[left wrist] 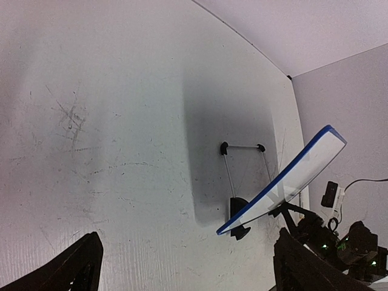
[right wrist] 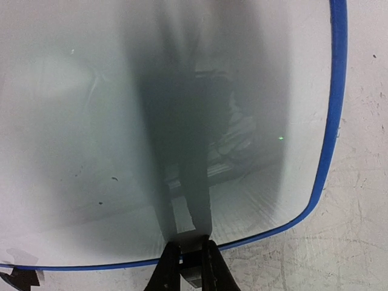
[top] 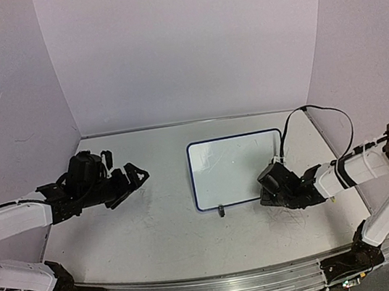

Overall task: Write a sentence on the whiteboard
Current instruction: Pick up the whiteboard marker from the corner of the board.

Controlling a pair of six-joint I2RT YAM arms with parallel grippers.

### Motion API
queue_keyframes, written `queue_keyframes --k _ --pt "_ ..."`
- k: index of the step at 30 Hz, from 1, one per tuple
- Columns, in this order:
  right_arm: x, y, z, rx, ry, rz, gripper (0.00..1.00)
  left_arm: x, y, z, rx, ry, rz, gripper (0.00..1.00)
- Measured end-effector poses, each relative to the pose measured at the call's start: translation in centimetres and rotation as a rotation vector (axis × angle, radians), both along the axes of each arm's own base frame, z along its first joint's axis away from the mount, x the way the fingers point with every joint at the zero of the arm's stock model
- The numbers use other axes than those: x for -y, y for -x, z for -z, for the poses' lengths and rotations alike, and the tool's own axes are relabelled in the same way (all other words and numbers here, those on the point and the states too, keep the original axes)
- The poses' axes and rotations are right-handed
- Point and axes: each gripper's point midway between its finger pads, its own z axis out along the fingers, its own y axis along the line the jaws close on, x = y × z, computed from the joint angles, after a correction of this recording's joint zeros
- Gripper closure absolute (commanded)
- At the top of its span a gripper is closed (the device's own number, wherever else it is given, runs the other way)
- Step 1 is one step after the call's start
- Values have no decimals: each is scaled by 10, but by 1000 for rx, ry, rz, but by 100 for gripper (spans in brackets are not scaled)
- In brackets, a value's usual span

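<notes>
Top view: the right gripper (top: 267, 187) lies low over the white table (top: 156, 232), its tip at the near right corner of the whiteboard (top: 235, 172). The board stretches away ahead of this gripper and to its left. A small black foot (top: 221, 211) sits at the board's near edge, to the left of the gripper. Faint thin strokes (top: 211, 159) show on the far left part of the board's face; they cannot be read.

Right wrist view: the right gripper (right wrist: 189, 245) has its fingers (right wrist: 167, 270) drawn close together on a narrow dark object (right wrist: 193, 273). That object looks like another small black foot of the board. Its tip meets the blue rim at the board's nearest edge. The whiteboard (right wrist: 91, 121) fills the field directly ahead of the fingertips, its rounded corner ahead and to the right. A dark band of shade runs up the glossy face from the tip.

Left wrist view: the left gripper (left wrist: 188, 242) is spread wide, with one finger (left wrist: 79, 270) at each lower corner of the field and only bare table between them. The whiteboard (left wrist: 303, 173) stands well ahead and to the right. It is seen nearly edge-on, tilted and propped on a wire stand (left wrist: 242, 147).

In the top view the left gripper (top: 135, 178) hangs above the table, well apart from the board's left edge and pointing toward it.
</notes>
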Motion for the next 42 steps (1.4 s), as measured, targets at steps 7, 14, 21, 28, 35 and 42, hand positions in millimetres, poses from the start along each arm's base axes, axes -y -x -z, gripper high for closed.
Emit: queue_keyframes --k 7,14,21,28,35,42 --pt "3 3 -26 31 -5 -34 36 -1 0 -4 17 -1 4 1" --pt "29 6 -95 156 -67 -15 11 -5 -4 -4 70 -66 16 1" --pt "163 -30 -113 152 -12 292 10 -10 -8 -7 153 -162 51 1" --pt "240 -51 -61 -134 -29 366 21 -3 -5 -22 208 -163 119 1" --pt "233 -77 -36 -315 -26 252 37 6 7 -43 254 -106 197 0" --pt "233 -69 -10 -454 12 212 49 12 18 -50 265 -65 258 1"
